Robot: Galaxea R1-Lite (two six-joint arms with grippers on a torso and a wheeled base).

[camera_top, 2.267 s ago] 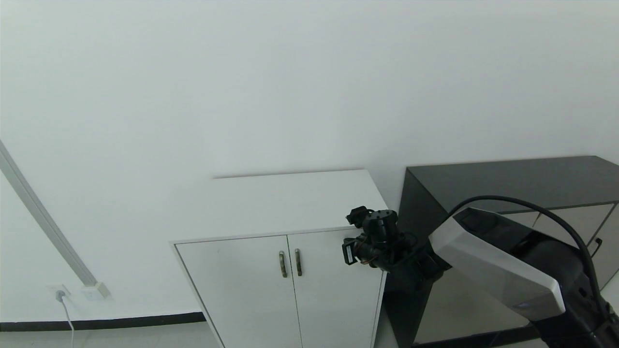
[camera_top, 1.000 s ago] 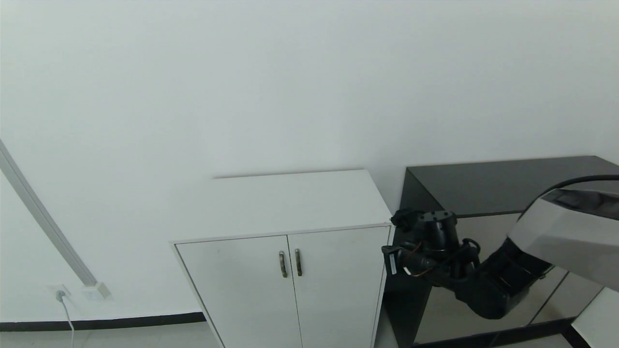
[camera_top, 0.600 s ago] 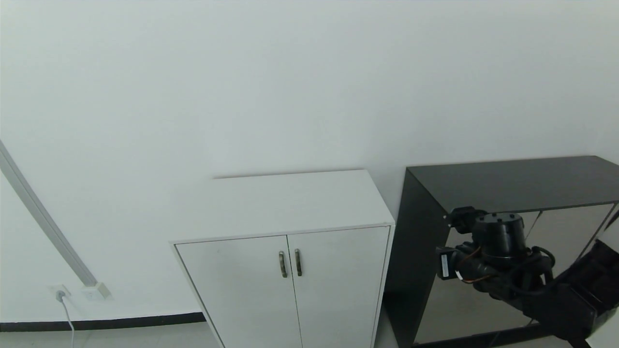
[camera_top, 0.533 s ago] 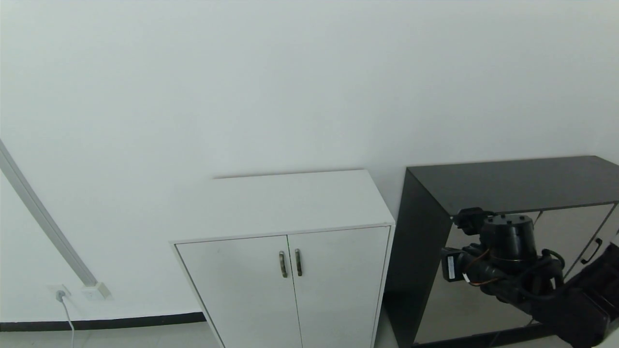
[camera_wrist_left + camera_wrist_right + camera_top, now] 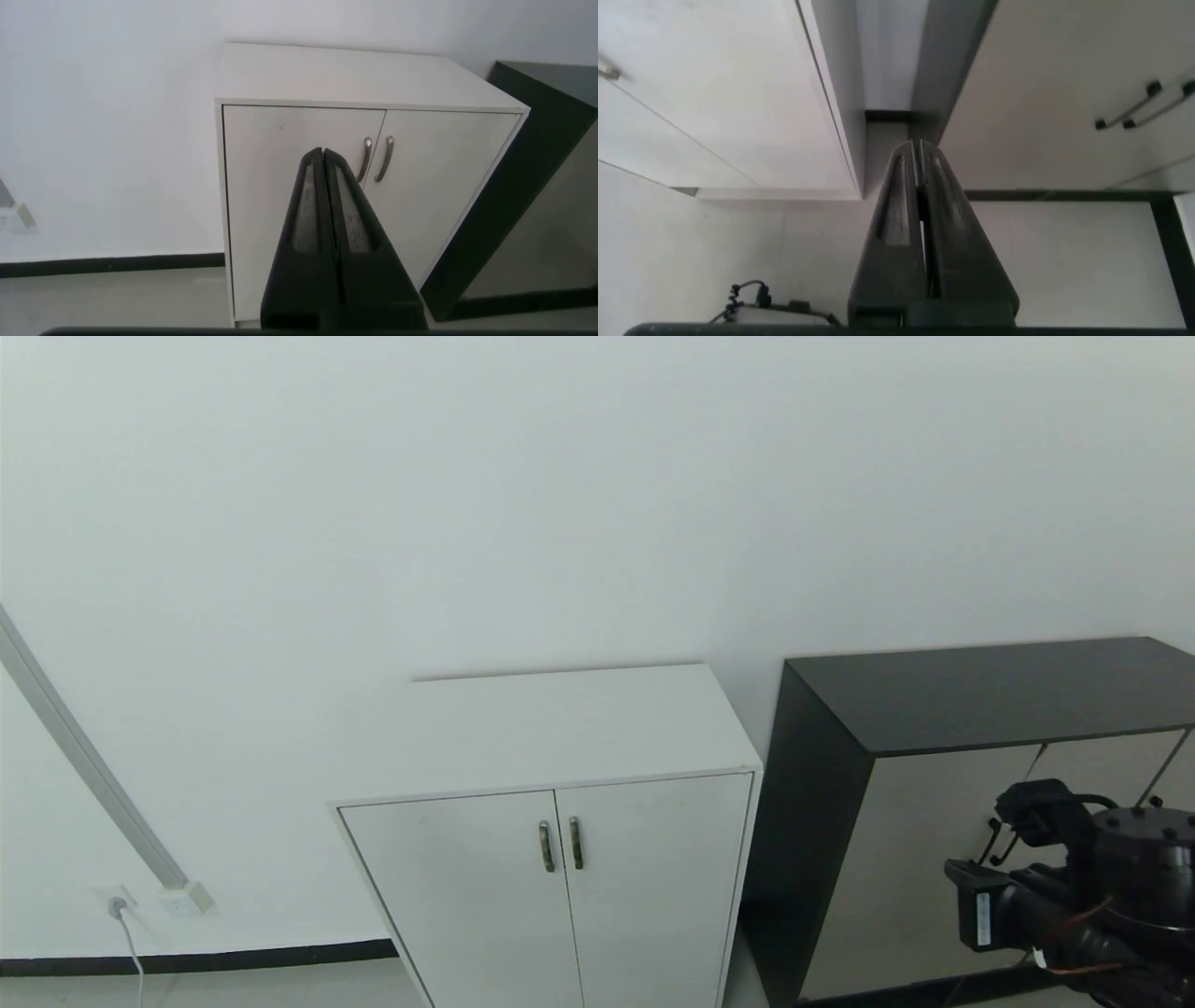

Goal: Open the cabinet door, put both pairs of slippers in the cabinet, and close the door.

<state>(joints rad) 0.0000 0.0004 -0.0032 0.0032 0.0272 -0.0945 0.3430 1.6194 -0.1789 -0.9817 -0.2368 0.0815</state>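
Note:
The white cabinet (image 5: 551,896) stands against the wall with both doors closed, its two metal handles (image 5: 560,845) side by side at the middle. In the left wrist view my left gripper (image 5: 323,154) is shut and empty, held in front of the cabinet's left door (image 5: 280,149), apart from it. My right gripper (image 5: 921,147) is shut on nothing and points at the narrow gap (image 5: 887,56) between the white cabinet's side (image 5: 719,93) and the black cabinet. The right arm's wrist (image 5: 1092,887) sits low at the right, before the black cabinet.
A black cabinet (image 5: 980,695) with grey doors and black handles (image 5: 1148,103) stands just right of the white one. A wall socket with a plugged cable (image 5: 117,903) is at the lower left. Grey floor (image 5: 738,243) lies in front.
My right arm has swung right and upward, from in front of the white cabinet's right door to in front of the black cabinet. The white doors stayed closed.

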